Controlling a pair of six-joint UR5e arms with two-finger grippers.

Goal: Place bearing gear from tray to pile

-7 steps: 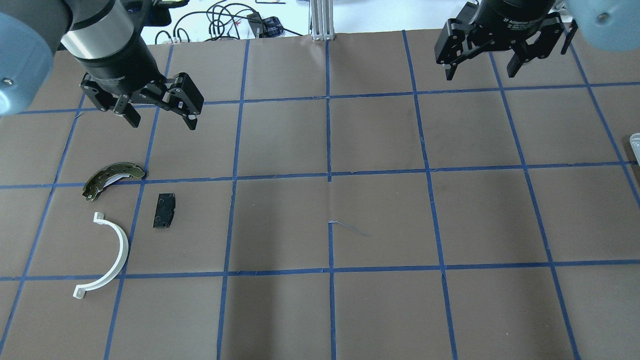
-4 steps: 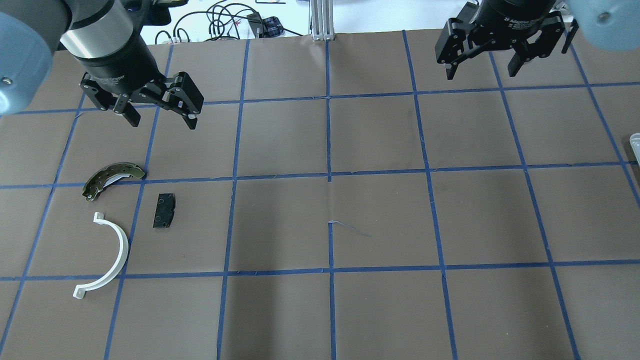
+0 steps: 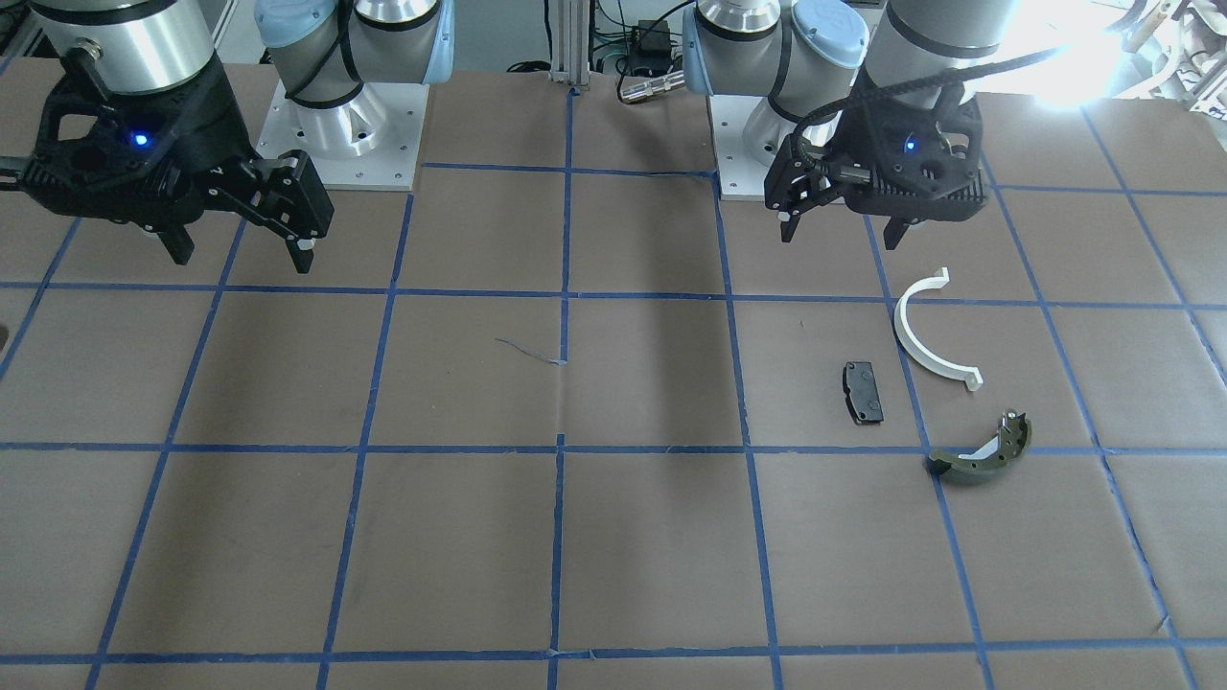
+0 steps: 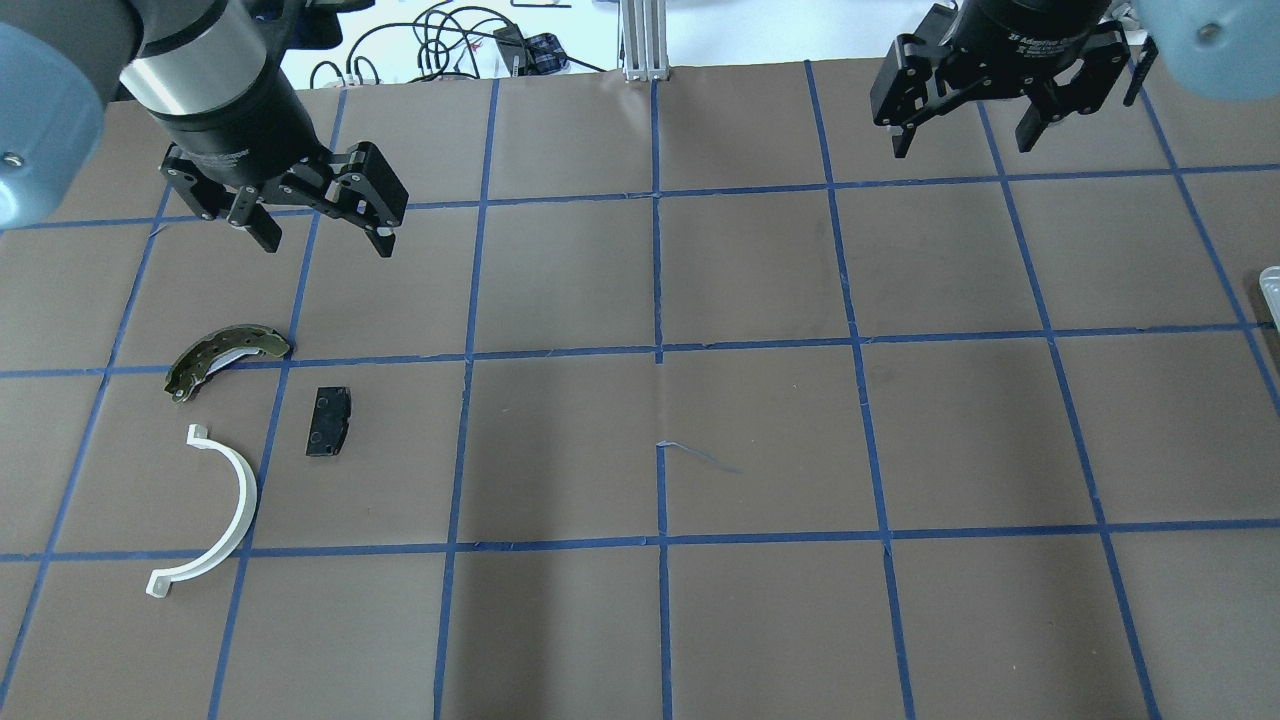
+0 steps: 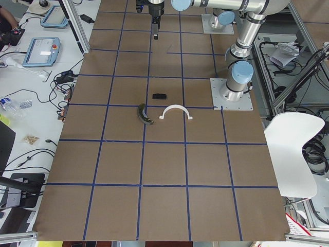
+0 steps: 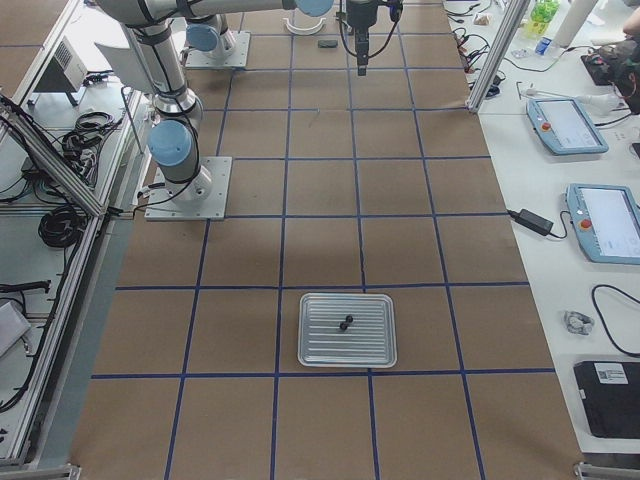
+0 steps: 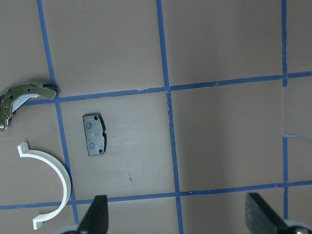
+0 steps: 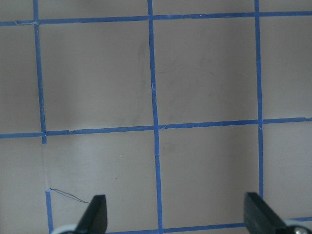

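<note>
The pile lies on the robot's left of the table: an olive-green curved shoe (image 4: pixel 225 360), a small black pad (image 4: pixel 328 421) and a white half-ring (image 4: pixel 215 510). It also shows in the left wrist view (image 7: pixel 95 134). My left gripper (image 4: pixel 325 240) hangs open and empty, above and just behind the pile. My right gripper (image 4: pixel 962 145) hangs open and empty over the far right of the table. The metal tray (image 6: pixel 348 330) lies far off to the robot's right. Two small dark parts (image 6: pixel 344 323) lie on it, too small to identify.
The table is covered in brown paper with a blue tape grid (image 4: pixel 658 350). A corner of the tray (image 4: pixel 1270 285) shows at the right edge of the overhead view. Cables (image 4: pixel 450 40) lie beyond the far table edge.
</note>
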